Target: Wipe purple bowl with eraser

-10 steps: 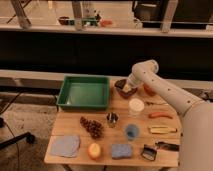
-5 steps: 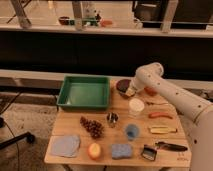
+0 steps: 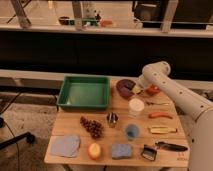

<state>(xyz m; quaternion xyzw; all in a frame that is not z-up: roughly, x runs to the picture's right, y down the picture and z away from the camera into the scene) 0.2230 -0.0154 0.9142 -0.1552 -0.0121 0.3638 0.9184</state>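
Note:
The purple bowl (image 3: pixel 123 86) sits at the back of the wooden table, just right of the green tray. My gripper (image 3: pixel 139 89) reaches down from the white arm (image 3: pixel 165 82) to the bowl's right rim. It is shut on the eraser (image 3: pixel 135 89), a small pale yellow block that rests against the bowl's right edge. The arm hides part of the bowl's right side.
A green tray (image 3: pixel 85 92) is at the back left. A red-orange bowl (image 3: pixel 153 90) is right of the gripper and a white lidded cup (image 3: pixel 136 106) just in front. Grapes (image 3: pixel 92 126), a metal cup (image 3: pixel 112 118), a blue cup (image 3: pixel 131 131), a blue sponge (image 3: pixel 121 150) and a yellowish bar (image 3: pixel 162 129) lie nearer.
The gripper with the eraser has slid to the right, from over the bowl's middle to its right rim. The arm's elbow moved right with it.

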